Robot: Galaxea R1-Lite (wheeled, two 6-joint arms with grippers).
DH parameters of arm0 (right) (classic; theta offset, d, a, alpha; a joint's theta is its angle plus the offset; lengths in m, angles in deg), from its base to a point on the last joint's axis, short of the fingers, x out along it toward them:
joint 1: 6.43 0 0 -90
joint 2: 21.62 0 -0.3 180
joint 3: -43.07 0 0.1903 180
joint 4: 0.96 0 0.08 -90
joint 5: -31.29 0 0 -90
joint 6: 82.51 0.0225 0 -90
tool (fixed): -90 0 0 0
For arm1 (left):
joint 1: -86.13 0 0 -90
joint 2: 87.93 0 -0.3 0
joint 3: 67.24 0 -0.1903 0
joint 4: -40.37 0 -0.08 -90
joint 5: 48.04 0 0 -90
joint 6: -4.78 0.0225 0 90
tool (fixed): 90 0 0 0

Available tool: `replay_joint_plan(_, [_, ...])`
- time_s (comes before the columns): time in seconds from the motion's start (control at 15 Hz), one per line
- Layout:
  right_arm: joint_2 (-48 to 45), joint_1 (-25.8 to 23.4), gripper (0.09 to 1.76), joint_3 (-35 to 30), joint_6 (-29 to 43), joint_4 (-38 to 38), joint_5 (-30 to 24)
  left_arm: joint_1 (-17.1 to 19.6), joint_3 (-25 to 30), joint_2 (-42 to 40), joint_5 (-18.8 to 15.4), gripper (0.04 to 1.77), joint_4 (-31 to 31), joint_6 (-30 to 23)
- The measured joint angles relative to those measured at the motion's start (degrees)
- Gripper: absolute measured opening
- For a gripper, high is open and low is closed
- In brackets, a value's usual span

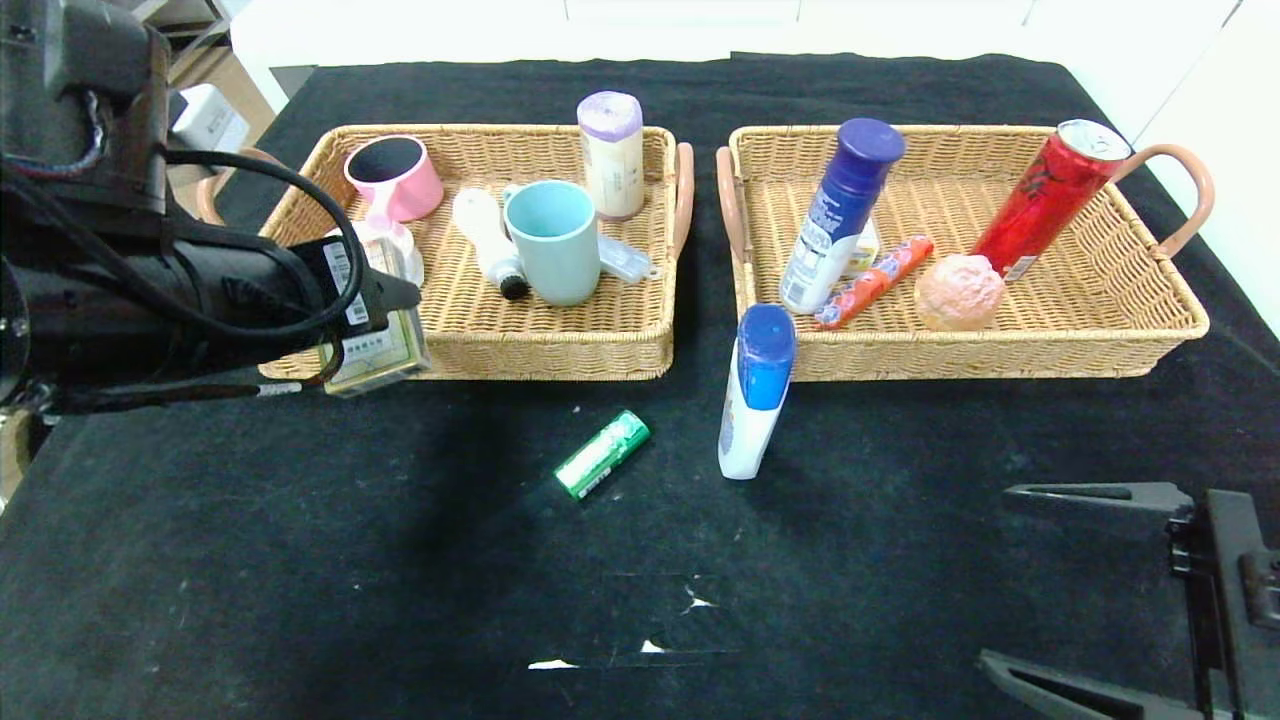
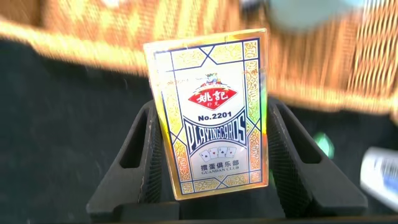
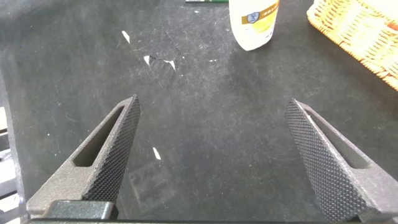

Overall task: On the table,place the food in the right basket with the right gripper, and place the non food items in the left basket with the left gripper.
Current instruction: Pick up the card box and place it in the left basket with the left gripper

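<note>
My left gripper is shut on a gold and blue playing card box, held just above the front left corner of the left basket. In the left wrist view the box stands between both fingers, with the basket wall behind it. My right gripper is open and empty at the table's front right; it also shows in the right wrist view. A green tube and a white bottle with a blue cap are on the black table in front of the baskets.
The left basket holds a pink cup, a teal mug, a purple-lidded canister and small items. The right basket holds a blue-capped bottle, a red can, a peach ball and a red stick.
</note>
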Motion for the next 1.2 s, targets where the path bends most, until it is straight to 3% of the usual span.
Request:
replay_joint_plan(0.33, [-0.18, -0.22, 1.71, 0.17, -0.02, -0.07, 0.05, 4.11, -3.78, 4.71, -0.76, 1.02, -10.61, 5.46])
replay_joint_plan(0.87, [-0.20, -0.49, 1.71, 0.01, 0.07, -1.71, 0.09, 7.91, -14.52, 16.26, -0.69, 1.02, -12.14, 7.06])
replay_joint_plan(1.2, [-0.20, -0.57, 1.71, -0.13, -0.02, -1.71, 0.11, 8.24, -15.90, 18.63, -0.72, 1.02, -12.09, 8.57])
